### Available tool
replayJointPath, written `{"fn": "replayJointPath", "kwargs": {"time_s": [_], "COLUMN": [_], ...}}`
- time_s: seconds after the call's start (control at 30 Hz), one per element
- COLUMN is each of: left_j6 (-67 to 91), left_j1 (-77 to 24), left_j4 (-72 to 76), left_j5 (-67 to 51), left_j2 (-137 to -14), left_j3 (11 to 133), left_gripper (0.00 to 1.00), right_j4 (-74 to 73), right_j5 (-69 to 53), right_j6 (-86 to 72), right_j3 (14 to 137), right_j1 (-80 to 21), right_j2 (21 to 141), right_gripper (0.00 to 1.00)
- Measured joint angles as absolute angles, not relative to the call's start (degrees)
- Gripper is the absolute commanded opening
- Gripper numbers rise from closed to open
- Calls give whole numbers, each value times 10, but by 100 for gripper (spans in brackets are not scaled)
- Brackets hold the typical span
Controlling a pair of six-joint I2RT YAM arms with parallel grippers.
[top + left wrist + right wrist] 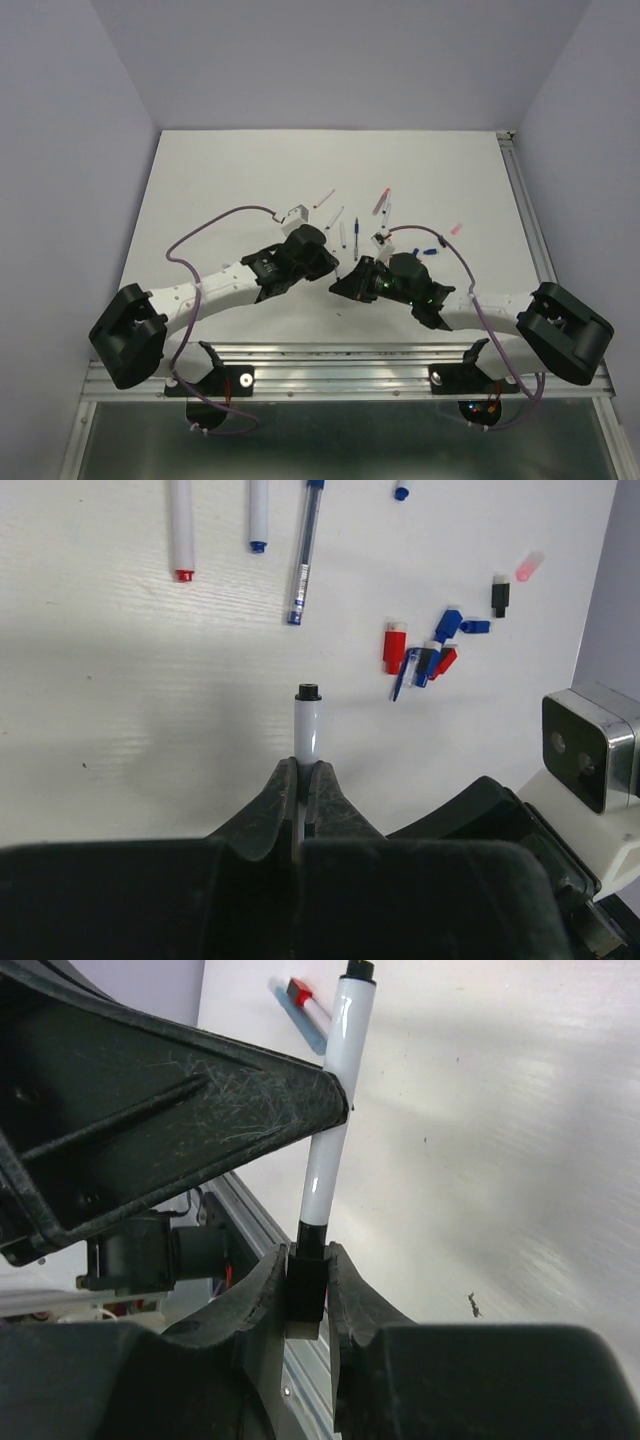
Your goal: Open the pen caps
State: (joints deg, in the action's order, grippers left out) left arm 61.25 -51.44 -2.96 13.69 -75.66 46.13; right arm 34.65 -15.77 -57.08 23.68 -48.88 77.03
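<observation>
Left wrist view: the left gripper (302, 780) has its fingers clenched on a white pen (308, 725), whose barrel sticks out past the fingertips and ends in a small black tip, held above the white table (120, 700). Beyond it on the table lie three other pens (304, 565) side by side. To their right is a loose cluster of caps: a red cap (395, 647), blue caps (448, 623) and, further off, a pink cap (529, 566). In the right wrist view the same pen runs from the left gripper's dark finger down to the right gripper (308, 1285), whose fingers are pressed against both sides of the black cap (306, 1282) on the pen's other end. The cap sits on the barrel with no gap showing. From the top view the two arms meet nose to nose near the middle of the table, just in front of the scattered pens and caps.
</observation>
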Motion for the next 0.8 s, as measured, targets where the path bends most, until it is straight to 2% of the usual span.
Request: {"fn": "replayJointPath", "kwargs": {"time_s": [0.07,0.27,0.43,0.53,0.67,0.8], "left_j6": [602,568,552,537,515,501], "left_j1": [-502,-408,-377,-373,-373,-373], "left_j4": [-24,58,66,67,67,63], "left_j5": [109,236,273,270,243,190], "left_j2": [-767,-845,-884,-882,-862,-777], "left_j3": [470,526,562,563,549,481], "left_gripper": [0,0,0,0,0,0], "right_j4": [347,418,449,371,183,47], "right_j5": [-123,-273,-294,-254,-129,-24], "right_j6": [-580,-613,-633,-621,-583,-554], "right_j3": [227,193,179,181,213,251], "right_j1": [-501,-641,-650,-650,-644,-599], "right_j2": [750,686,678,659,608,570], "right_gripper": [1,1,1,1,1,2]}}
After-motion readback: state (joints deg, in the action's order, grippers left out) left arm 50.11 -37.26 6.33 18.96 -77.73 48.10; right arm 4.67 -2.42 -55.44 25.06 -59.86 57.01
